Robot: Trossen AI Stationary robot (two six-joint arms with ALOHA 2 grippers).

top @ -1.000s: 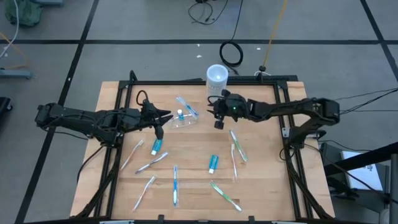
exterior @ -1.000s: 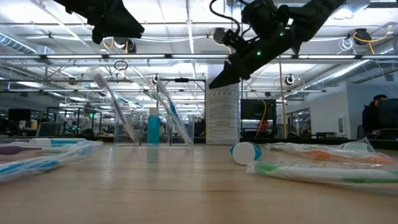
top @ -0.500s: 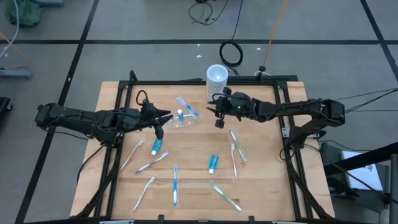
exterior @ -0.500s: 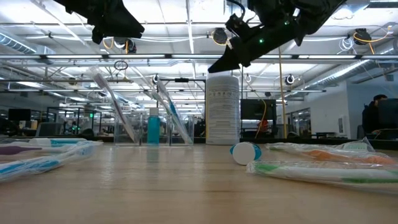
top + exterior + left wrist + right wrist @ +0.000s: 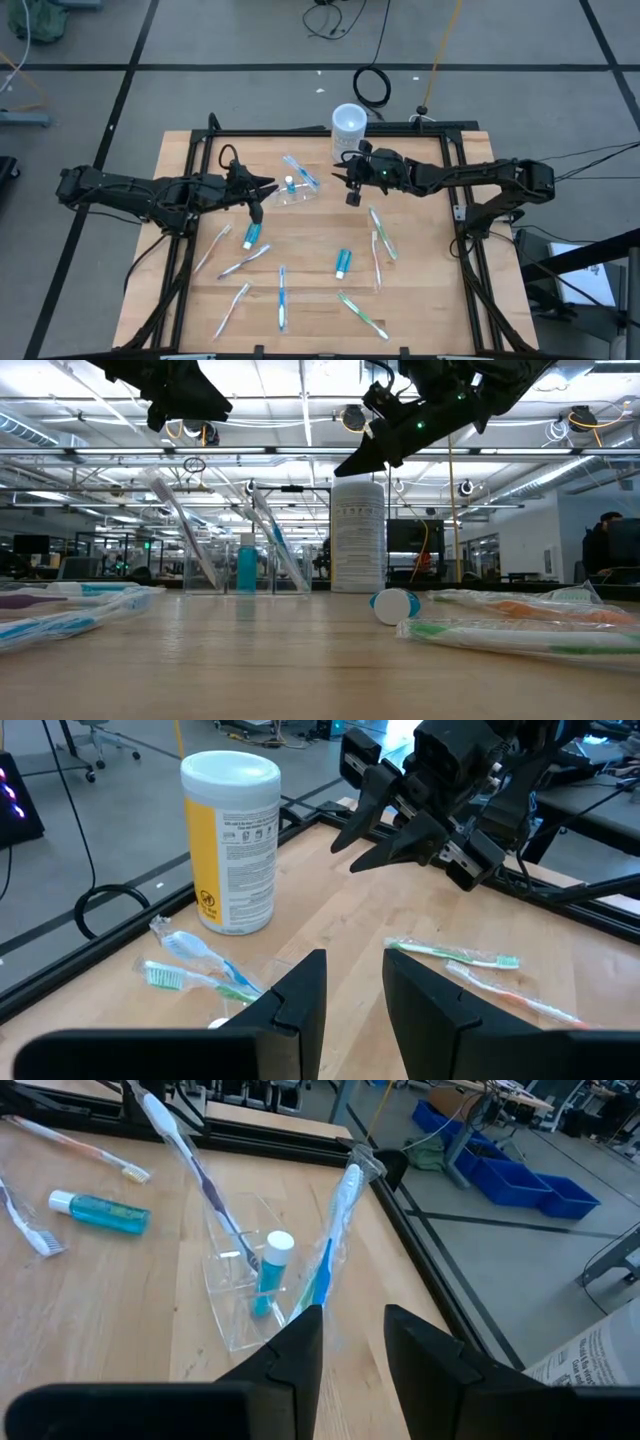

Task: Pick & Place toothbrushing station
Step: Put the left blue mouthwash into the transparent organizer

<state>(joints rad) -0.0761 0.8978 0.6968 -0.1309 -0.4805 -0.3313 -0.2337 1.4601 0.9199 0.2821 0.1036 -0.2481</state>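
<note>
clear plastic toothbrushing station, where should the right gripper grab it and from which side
Probably the bare rim of the clear plastic toothbrushing station, coming from above. Wrapped toothbrushes lean out of it and a small blue tube stands inside, leaving little room. The right gripper, open, hangs beside it.

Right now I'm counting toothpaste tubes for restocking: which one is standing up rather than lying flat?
The toothpaste tube inside the clear station stands upright, white cap up; the two others lie flat on the table.
</note>
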